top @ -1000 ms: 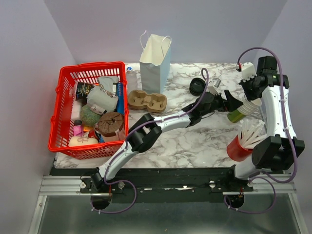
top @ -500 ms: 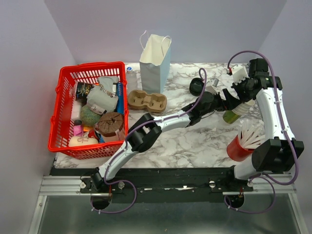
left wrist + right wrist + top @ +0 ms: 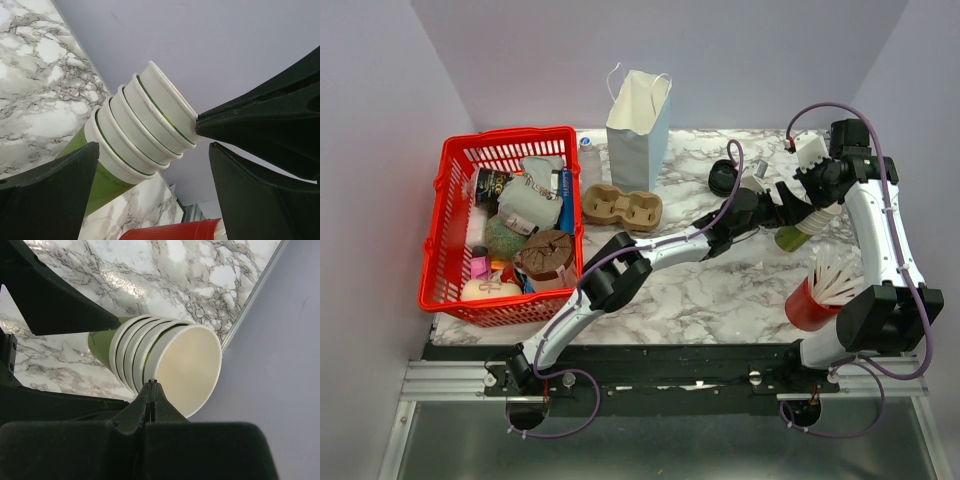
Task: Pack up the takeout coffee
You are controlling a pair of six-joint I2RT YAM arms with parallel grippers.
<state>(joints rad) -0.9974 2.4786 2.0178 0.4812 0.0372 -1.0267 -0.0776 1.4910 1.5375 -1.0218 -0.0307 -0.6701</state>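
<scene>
A tilted stack of green cups with white rims (image 3: 798, 232) leans at the table's right, its base off the marble. My right gripper (image 3: 817, 208) is shut on the rim of the top cup (image 3: 187, 367), fingertips pinched together (image 3: 154, 384). My left gripper (image 3: 782, 207) is open, one finger on each side of the stack (image 3: 135, 135), not touching it. A round black lid (image 3: 723, 178) lies on the table behind the left gripper. No lidded olive-green takeout coffee cup shows.
A red cup of white sticks (image 3: 818, 290) stands in front of the stack, near the right arm. A white paper bag (image 3: 638, 125) stands at the back. A cardboard cup carrier (image 3: 622, 208) lies beside a full red basket (image 3: 450, 170).
My right gripper has moved left, still shut on the stack's top rim. The stack has shifted a little left. The left arm has barely moved.
</scene>
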